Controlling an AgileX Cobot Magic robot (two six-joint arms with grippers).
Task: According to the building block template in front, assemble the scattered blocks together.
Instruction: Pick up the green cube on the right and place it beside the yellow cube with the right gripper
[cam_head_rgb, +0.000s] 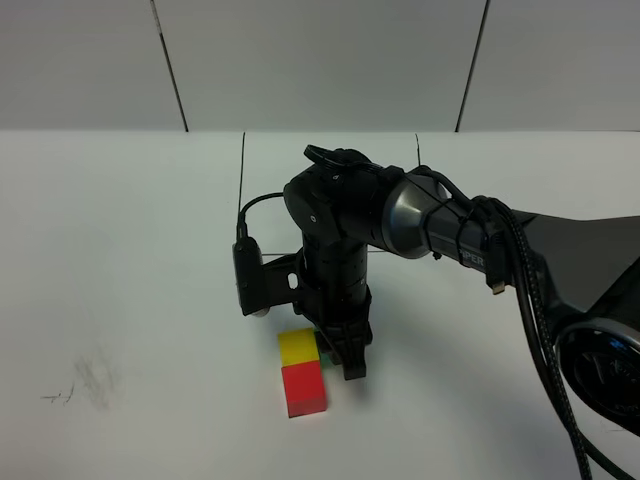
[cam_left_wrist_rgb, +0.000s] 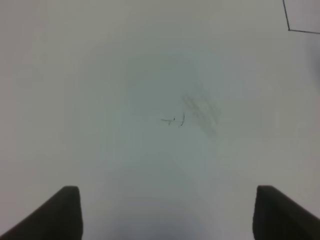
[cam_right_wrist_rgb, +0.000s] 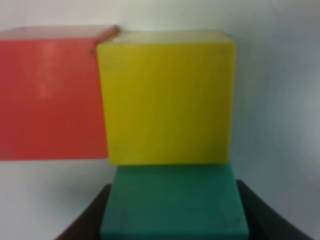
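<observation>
I see my right gripper (cam_right_wrist_rgb: 172, 220) clamped on the teal cube (cam_right_wrist_rgb: 172, 202), which touches the yellow cube (cam_right_wrist_rgb: 165, 97) beside the red cube (cam_right_wrist_rgb: 50, 92); my left gripper (cam_left_wrist_rgb: 167, 212) hangs wide open.

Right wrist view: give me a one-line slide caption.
Right gripper straddling the teal cube, pressed against the yellow cube, red cube alongside.
</observation>
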